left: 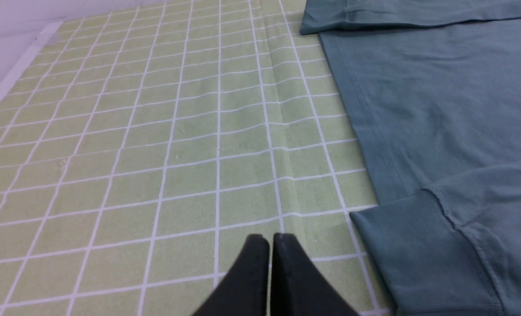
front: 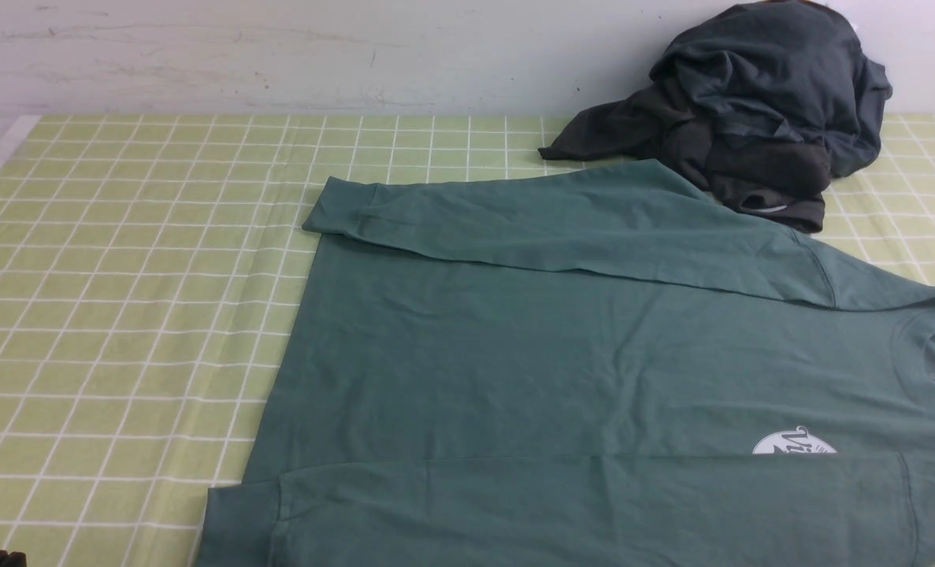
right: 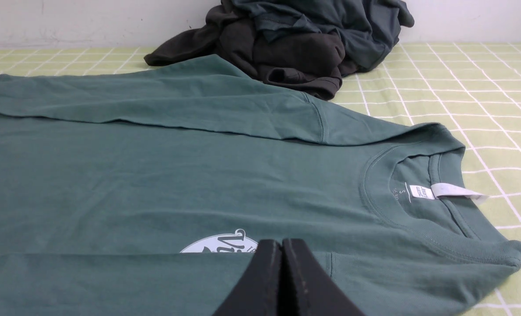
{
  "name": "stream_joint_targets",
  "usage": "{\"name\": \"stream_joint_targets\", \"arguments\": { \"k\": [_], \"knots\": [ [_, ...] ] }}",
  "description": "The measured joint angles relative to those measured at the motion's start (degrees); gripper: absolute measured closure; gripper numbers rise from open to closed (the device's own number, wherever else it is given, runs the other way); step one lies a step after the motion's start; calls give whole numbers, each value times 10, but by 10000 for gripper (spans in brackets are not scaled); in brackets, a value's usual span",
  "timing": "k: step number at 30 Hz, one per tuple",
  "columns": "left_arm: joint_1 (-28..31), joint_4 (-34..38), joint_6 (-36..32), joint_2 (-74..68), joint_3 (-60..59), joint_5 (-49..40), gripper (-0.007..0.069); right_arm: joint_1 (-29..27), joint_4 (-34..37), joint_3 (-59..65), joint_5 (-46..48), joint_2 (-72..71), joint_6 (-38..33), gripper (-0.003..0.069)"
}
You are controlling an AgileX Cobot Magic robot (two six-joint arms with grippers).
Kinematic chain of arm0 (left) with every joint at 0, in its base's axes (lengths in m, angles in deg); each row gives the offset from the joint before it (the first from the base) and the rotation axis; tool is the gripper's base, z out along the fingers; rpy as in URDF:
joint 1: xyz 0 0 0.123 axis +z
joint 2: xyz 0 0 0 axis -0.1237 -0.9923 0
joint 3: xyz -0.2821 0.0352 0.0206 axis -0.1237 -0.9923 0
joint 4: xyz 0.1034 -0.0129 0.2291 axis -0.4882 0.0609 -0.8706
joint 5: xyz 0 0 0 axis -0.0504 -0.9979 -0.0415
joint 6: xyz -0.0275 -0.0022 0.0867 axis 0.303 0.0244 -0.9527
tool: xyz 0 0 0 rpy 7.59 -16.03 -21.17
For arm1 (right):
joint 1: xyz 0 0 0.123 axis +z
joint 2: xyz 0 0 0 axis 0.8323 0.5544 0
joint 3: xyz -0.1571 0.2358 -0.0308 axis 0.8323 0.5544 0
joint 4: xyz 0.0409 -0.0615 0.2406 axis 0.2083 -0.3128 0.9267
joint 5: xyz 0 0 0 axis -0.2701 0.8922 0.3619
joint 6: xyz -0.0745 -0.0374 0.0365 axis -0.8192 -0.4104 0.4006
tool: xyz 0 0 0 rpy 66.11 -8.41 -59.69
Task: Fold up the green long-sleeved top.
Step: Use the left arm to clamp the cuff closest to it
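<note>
- The left gripper [left: 269, 240] was closed on nothing, over the checked tablecloth [front: 120, 315] just left of the near cuff [left: 422, 259].
- The right gripper [right: 281, 244] was closed on nothing, over the near sleeve [right: 111, 281] beside the white logo [right: 216, 244].
- The green long-sleeved top [front: 554, 354] lay flat, centre to right, neck rightward, both sleeves folded across the body.
- A dark heap of garments [front: 751, 102] lay at far right, just beyond the far sleeve [front: 562, 228].

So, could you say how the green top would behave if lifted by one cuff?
Probably floppy: the green long-sleeved top lies flat, sleeves folded over its body, so a lifted cuff would likely drag only its sleeve. It looks thin, so likely light; pushed, it would probably bunch.
</note>
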Motion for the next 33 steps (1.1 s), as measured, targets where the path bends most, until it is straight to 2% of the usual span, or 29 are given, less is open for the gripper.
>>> {"name": "stream_joint_targets", "arguments": {
  "k": [19,24,27,33],
  "knots": [
    [0,-3,0,0,0,3,625,0,0,0,0,0,0,673],
    [0,-3,0,0,-3,53,625,0,-2,2,-29,0,0,673],
    [0,-3,0,0,-3,121,625,0,-2,3,-92,0,0,673],
    [0,-3,0,0,-3,315,625,0,-5,4,-353,0,1,673]
  ]
}}
